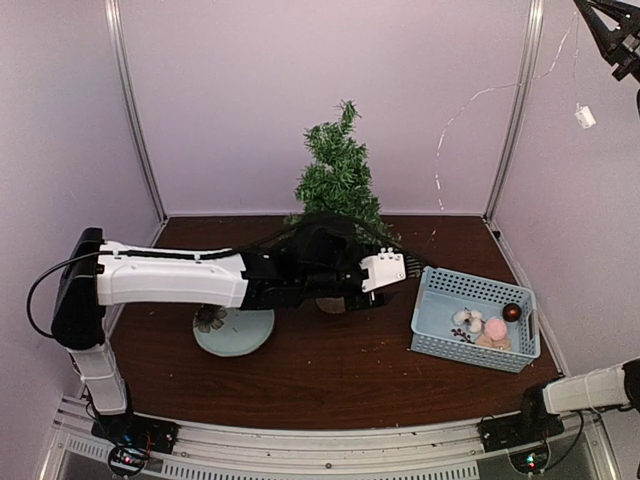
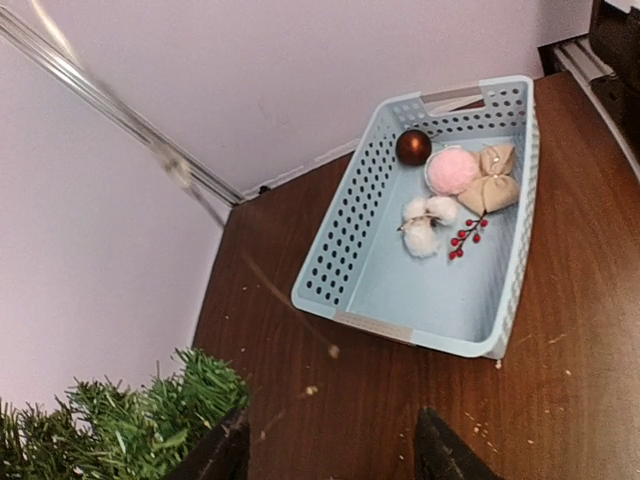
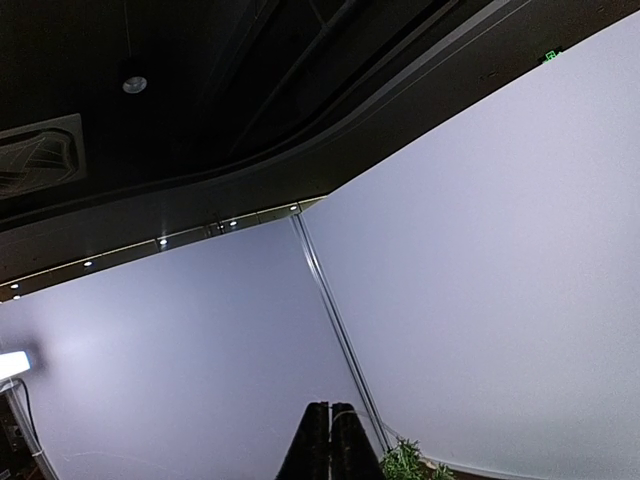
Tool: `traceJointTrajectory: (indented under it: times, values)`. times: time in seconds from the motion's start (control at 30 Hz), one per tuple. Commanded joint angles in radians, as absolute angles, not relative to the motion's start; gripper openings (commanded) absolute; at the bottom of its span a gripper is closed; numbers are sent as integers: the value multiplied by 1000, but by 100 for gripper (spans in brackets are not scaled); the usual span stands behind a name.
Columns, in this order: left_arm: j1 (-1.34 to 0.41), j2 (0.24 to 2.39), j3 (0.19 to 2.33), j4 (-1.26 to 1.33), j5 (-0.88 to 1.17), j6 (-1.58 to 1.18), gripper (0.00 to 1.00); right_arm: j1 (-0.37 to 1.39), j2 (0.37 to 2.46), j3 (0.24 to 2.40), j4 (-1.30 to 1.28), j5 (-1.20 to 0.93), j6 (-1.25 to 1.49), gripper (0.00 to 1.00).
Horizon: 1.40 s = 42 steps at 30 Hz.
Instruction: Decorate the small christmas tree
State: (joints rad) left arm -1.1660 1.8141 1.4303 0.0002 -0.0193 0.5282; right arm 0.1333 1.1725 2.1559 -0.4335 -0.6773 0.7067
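Observation:
The small christmas tree (image 1: pixel 338 175) stands at the back centre of the table; its branches show in the left wrist view (image 2: pixel 130 420) and its top in the right wrist view (image 3: pixel 405 462). My left gripper (image 1: pixel 388 272) reaches across in front of the tree's base, open and empty (image 2: pixel 330 455), well above the wood beside the lower branches. My right gripper (image 1: pixel 610 38) is raised high at the top right, shut (image 3: pixel 331 412) on a thin wire light string (image 1: pixel 470 100) that hangs down toward the tree. A strand of it also shows in the left wrist view (image 2: pixel 290 310).
A light-blue perforated basket (image 1: pixel 430 300) (image 2: pixel 340 230) at the right holds a brown ball (image 2: pixel 413 147), pink pom-pom (image 2: pixel 452 169), cotton bolls (image 2: pixel 425 222), beige bows (image 2: pixel 492 180) and a red berry sprig (image 2: pixel 467 235). A pale round plate (image 1: pixel 240 335) lies front left. A white tag (image 1: pixel 585 117) hangs from the wire.

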Motion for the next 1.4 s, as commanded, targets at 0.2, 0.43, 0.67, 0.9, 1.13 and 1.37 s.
traceJointTrajectory:
  times: [0.2, 0.43, 0.67, 0.9, 1.13, 1.37]
  values:
    - [-1172, 1970, 1564, 151, -197, 685, 45, 138, 1173, 2152, -393, -698, 718, 0]
    - [-1173, 1977, 1568, 136, -167, 678, 11, 138, 1184, 2155, -396, -697, 704, 0]
    - [-1213, 1843, 1505, 98, -65, 656, 0, 138, 1181, 2141, -433, -651, 656, 0]
    - [-1228, 1641, 1436, -76, 89, 493, 0, 138, 1162, 2042, -392, -569, 636, 0]
    - [-1200, 1451, 1411, -249, 168, 239, 0, 138, 1183, 1907, -239, -533, 709, 0]
    - [-1043, 1336, 1425, -235, 165, -39, 0, 179, 1287, 1891, -126, -503, 753, 0]
